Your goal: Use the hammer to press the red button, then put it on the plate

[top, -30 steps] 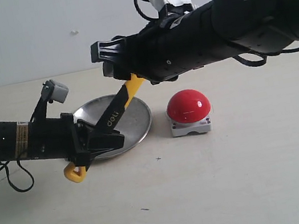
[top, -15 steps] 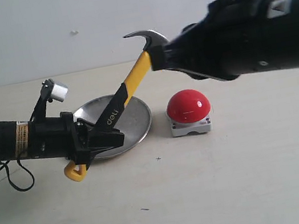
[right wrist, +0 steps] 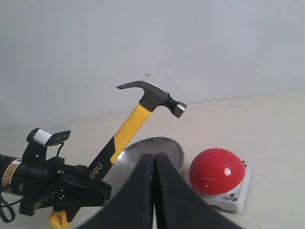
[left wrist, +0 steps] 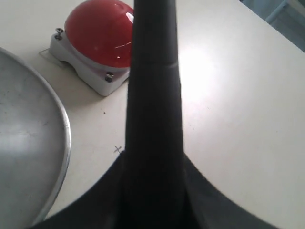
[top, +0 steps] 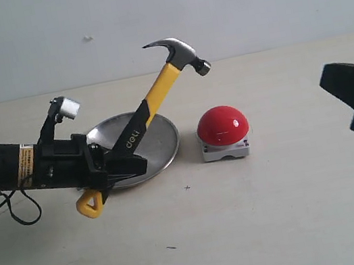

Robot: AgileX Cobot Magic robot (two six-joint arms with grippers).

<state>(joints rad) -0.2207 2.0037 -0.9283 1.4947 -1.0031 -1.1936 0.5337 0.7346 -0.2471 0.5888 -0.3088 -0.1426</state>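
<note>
Nearest on the pale matte desk (top: pixel 249 229), the left hand (top: pixel 127 163) is clamped round the black low end of the hammer (top: pixel 159 87). The shaft leans up toward 1 o'clock over the plate (top: pixel 165 141), a shallow round dish of brushed silver metal. At the plate's 3 o'clock, apart from it, sits the red button (top: pixel 222 126), a glossy dome on a squat grey-white square base. The dark steel head hangs clear at the dome's 11 o'clock. To press well, I judge the head should shift toward 3 o'clock, then drop squarely on the crown; off-centre, steel would likely skid down the slick curve. The right hand (right wrist: pixel 155 160), pinched closed and empty, is moving off toward 3 o'clock.
</note>
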